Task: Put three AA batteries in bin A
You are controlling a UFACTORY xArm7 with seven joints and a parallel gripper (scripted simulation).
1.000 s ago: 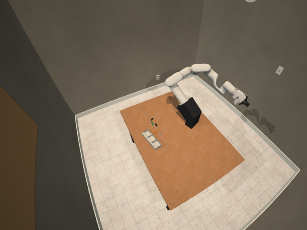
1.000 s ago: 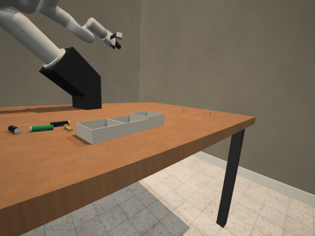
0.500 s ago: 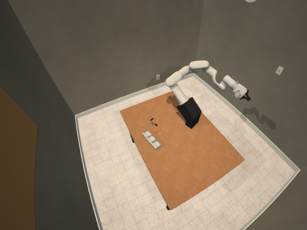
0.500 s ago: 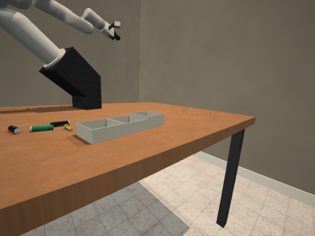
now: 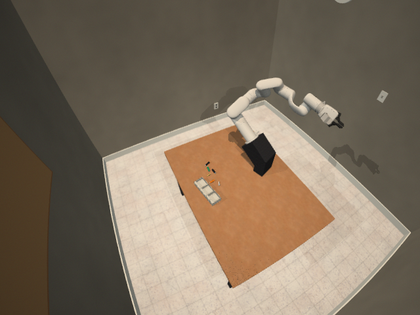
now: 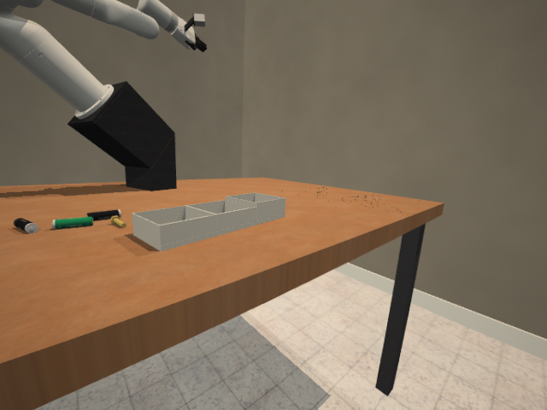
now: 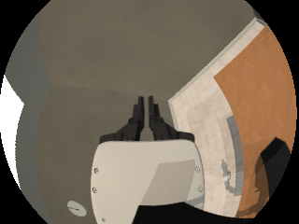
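My gripper (image 5: pixel 338 124) is empty and nearly shut, high in the air beyond the table's far side, well away from the objects. It also shows in the exterior view (image 6: pixel 200 44) and in the wrist view (image 7: pixel 145 108), where the fingers stand a little apart with nothing between them. A grey bin row with three compartments (image 6: pixel 212 216) stands on the table; it also shows in the top view (image 5: pixel 207 191). To its left lie a green battery (image 6: pixel 73 221), a black battery (image 6: pixel 104 214), a short black battery (image 6: pixel 25 225) and a small yellow piece (image 6: pixel 117 221). No bin label is readable.
The arm's black base (image 5: pixel 260 153) stands at the table's far edge. In the top view a small orange piece (image 5: pixel 212 180) and a small white piece (image 5: pixel 218 183) lie beside the bins. The wall is close behind the gripper.
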